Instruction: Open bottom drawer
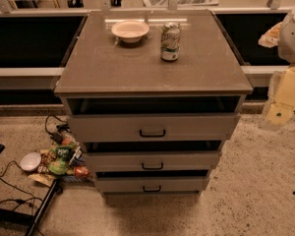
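The grey cabinet (pixel 152 68) stands in the middle of the camera view with three drawers stacked in its front. The bottom drawer (pixel 151 184) is the lowest and narrowest, with a small black bar handle (pixel 152 189). A dark gap shows above its front panel, as above the middle drawer (pixel 152 161) and the top drawer (pixel 152 127). My gripper (pixel 281 107) hangs at the right edge of the view, a cream and white shape beside the cabinet's upper right corner. It is well above and to the right of the bottom drawer and touches nothing.
A white bowl (pixel 130 30) and a green can (pixel 170 42) stand on the cabinet top. On the floor at the left lie snack bags (pixel 61 159), a small white bowl (pixel 30 161), cables and a black stand leg (pixel 39 213). Speckled floor lies in front.
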